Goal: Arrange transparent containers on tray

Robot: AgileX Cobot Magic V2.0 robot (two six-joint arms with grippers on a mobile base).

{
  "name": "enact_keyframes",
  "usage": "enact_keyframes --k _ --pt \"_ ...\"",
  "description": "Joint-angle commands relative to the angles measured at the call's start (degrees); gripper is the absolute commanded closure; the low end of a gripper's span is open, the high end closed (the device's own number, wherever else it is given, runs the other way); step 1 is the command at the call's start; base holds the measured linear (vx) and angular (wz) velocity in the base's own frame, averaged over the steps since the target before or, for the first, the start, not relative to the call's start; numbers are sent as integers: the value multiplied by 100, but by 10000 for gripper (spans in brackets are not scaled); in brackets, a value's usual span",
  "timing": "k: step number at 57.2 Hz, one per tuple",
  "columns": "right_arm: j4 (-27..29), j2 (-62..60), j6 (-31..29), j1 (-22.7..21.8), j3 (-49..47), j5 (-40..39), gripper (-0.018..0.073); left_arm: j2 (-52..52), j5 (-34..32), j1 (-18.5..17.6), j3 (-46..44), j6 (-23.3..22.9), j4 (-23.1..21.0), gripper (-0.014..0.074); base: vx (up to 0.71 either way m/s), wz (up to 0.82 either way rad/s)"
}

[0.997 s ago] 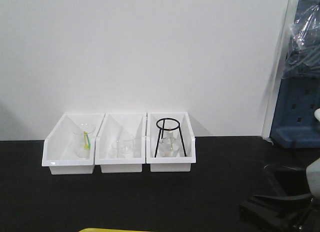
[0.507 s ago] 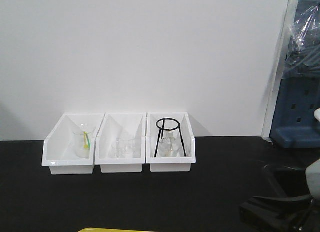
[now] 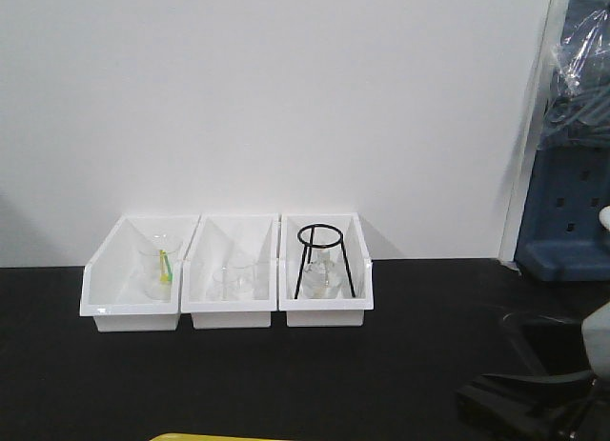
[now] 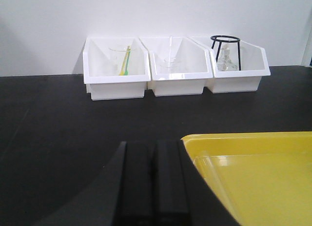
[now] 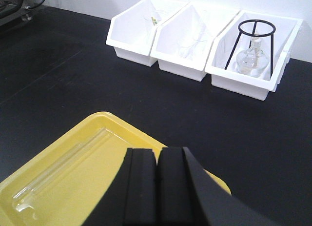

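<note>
The yellow tray lies on the black table at the near edge. Two transparent containers, clear test tubes, lie side by side in it along its left rim. In the right wrist view my right gripper is shut with nothing in it, above the tray's right part and apart from the tubes. In the left wrist view my left gripper is shut and empty, just left of the tray's corner. The front view shows only a sliver of the tray.
Three white bins stand in a row against the back wall. The left one holds a beaker with a green-yellow stick, the middle one clear glassware, the right one a black ring stand over a round flask. Blue equipment stands far right.
</note>
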Motion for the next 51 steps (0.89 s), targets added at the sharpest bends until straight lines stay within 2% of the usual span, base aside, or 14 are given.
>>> enact_keyframes --k 1,29,36,40,51 --pt "-28 -34 -60 -2 -163 -454 572 -139 -450 -27 214 6 -51 600 0 0" --pt "-28 -44 -60 -2 -163 -454 572 -139 -450 -27 214 6 -51 600 0 0" --pt "-53 -413 -60 -60 -22 -570 572 -139 -450 -27 214 6 -51 600 0 0" --pt "-71 -844 1 -348 406 -693 572 -139 -450 -27 214 6 -51 600 0 0" --pt "-195 -2434 432 -1680 2171 -1032 572 -139 -450 -27 214 6 -51 600 0 0"
